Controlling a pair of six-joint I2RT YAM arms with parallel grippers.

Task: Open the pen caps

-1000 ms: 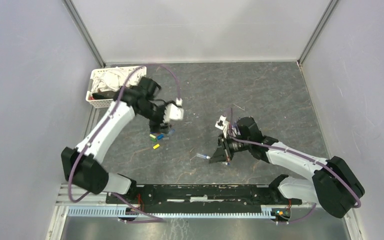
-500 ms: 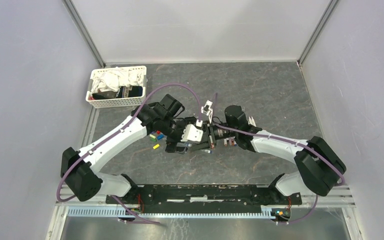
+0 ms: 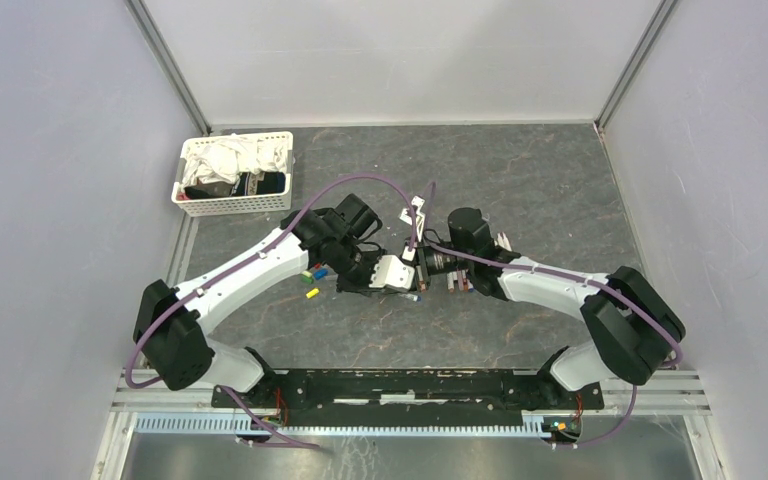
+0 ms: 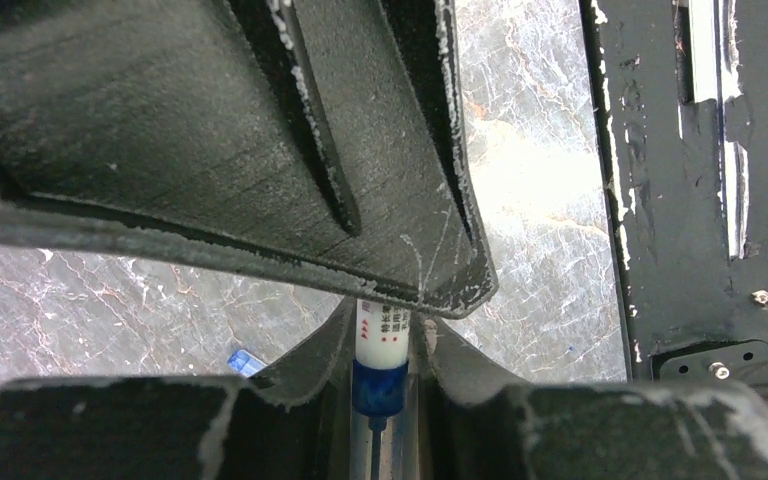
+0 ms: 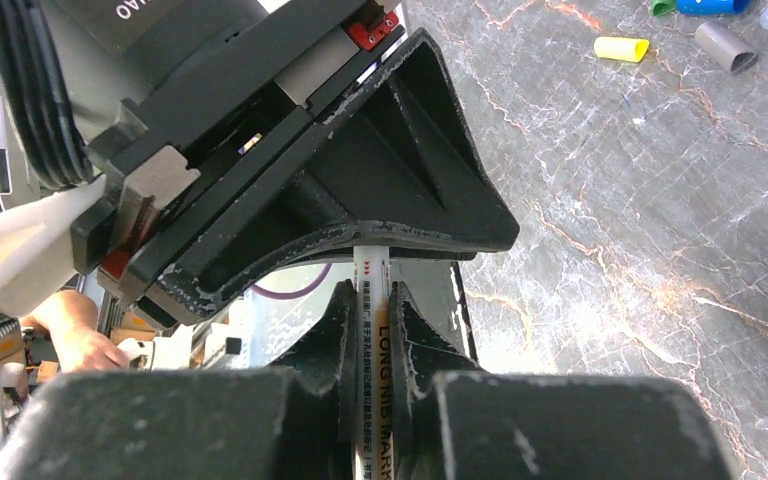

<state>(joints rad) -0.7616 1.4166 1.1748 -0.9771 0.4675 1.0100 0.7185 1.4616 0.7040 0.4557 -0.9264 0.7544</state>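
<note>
left hand [image 4: 384, 325]: pinches pen [image 4: 380, 385], blue end; right hand [image 5: 372, 295]: grips barrel

- Left wrist view: a white glare patch burns out the table [image 4: 545, 270] right of the pen [image 4: 380, 335]; the left gripper's fingers [image 4: 260, 420] flanking it are dark, soft.
- Right wrist view: bright table right of the pen, whose print reads crisply.
- Top view: even overhead light, faint shadows around the pen, sharp.

Pen [image 5: 373, 295] far end hidden; near end cropped
</note>
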